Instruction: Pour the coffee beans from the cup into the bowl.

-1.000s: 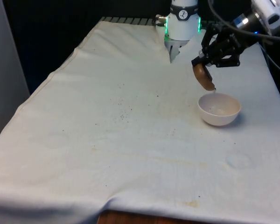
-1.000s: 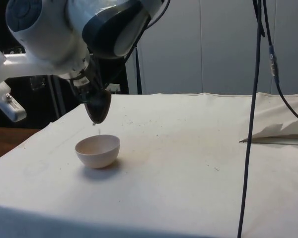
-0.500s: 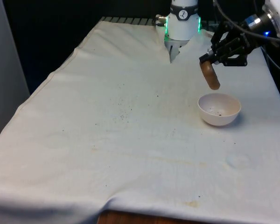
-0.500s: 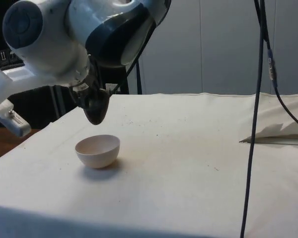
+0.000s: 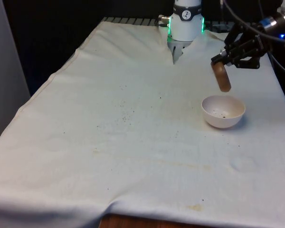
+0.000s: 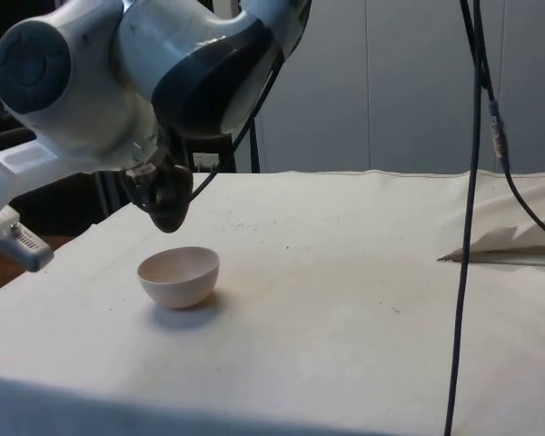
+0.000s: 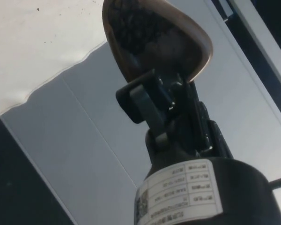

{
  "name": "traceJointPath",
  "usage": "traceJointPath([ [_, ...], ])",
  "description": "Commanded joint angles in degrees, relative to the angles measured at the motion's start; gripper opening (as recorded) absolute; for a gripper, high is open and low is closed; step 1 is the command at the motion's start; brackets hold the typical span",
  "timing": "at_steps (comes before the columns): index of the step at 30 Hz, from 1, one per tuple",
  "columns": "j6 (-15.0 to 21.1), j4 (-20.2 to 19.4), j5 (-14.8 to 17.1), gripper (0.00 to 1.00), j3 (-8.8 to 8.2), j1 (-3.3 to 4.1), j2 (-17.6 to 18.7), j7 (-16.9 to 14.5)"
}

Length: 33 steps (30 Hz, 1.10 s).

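White-clothed desk [image 5: 133,142]: the tool [image 5: 222,61], clamped on a brown cup [image 5: 223,77], tilts it just above the white bowl [image 5: 223,111] holding a few beans.

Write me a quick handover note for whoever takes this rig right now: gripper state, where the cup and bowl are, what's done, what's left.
Gripper: shut on the brown cup, holding it in the air just above the white bowl, tipped so that it hangs down from the fingers.
Bowl: on the white cloth, towards the front view's right, upright.
Done: a few beans lie in the bowl.
Left: the wrist view shows beans in the cup, so the pour looks unfinished. Likely next: tip the cup further over the bowl until empty.
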Motion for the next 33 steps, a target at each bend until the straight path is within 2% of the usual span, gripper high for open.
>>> traceJointPath([
  [1, -0.52, -0.29, -0.63, 0.0, 0.17, 0.29, -0.06, 0.29],
  [13, -1.15, -2.58, -3.9, 0.0, 1.32, -0.06, -0.8, 2.12],
  [14, -1.55, -1.95, -3.67, 0.0, 1.2, 0.06, -0.29, 1.89],
  [20, -1.09, -4.41, -5.79, 0.0, 1.55, -0.06, -1.49, 3.38],
  [33, -1.38, -6.3, -9.28, 0.0, 1.72, 0.11, -1.66, 4.81],
])
